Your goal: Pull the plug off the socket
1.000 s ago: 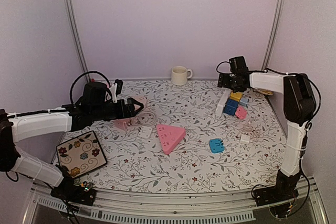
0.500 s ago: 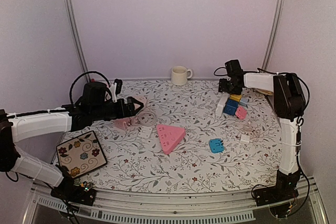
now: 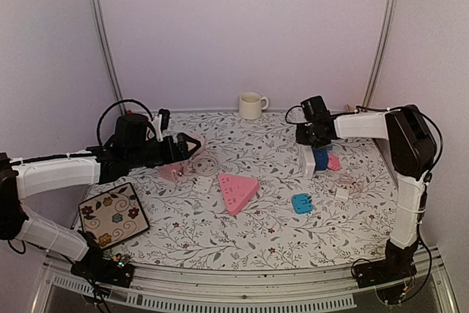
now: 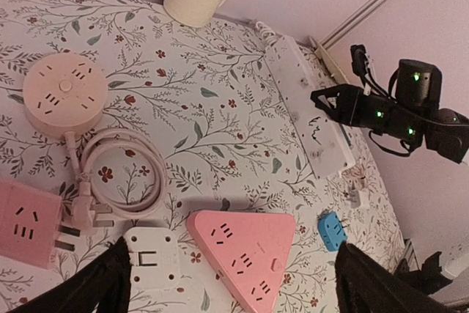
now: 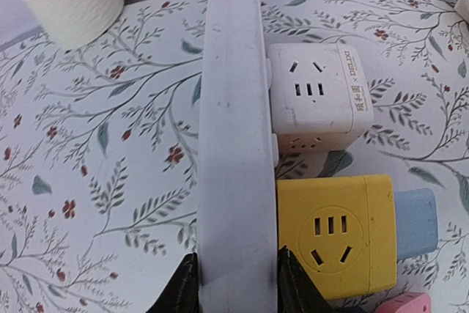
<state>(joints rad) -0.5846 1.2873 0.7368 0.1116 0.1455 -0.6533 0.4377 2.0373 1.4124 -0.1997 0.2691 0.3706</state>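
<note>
A long white power strip [image 5: 236, 144] [image 3: 306, 159] [image 4: 308, 108] lies at the back right of the table. Against its right side sit a white cube plug [image 5: 319, 93], a yellow cube plug [image 5: 341, 236] and, past that, a blue one [image 5: 416, 221] [image 3: 320, 159]. My right gripper [image 5: 238, 284] [image 3: 306, 137] is shut on the strip, one finger pressed to each long edge. My left gripper [image 4: 231, 284] [image 3: 192, 148] hangs open to the left of a pink triangular socket [image 4: 245, 243] [image 3: 237, 191], holding nothing.
A cream mug [image 3: 252, 105] stands at the back wall. A round pink socket [image 4: 64, 93] with coiled cable, a pink block [image 4: 26, 221] and a white adapter [image 4: 152, 258] lie left of centre. A small blue adapter [image 3: 302, 203] lies mid-right, a patterned plate [image 3: 112, 214] front left.
My right gripper swung left over the power strip and its jaws came together on it; the strip and cubes shifted slightly toward the front. The left arm has not moved.
</note>
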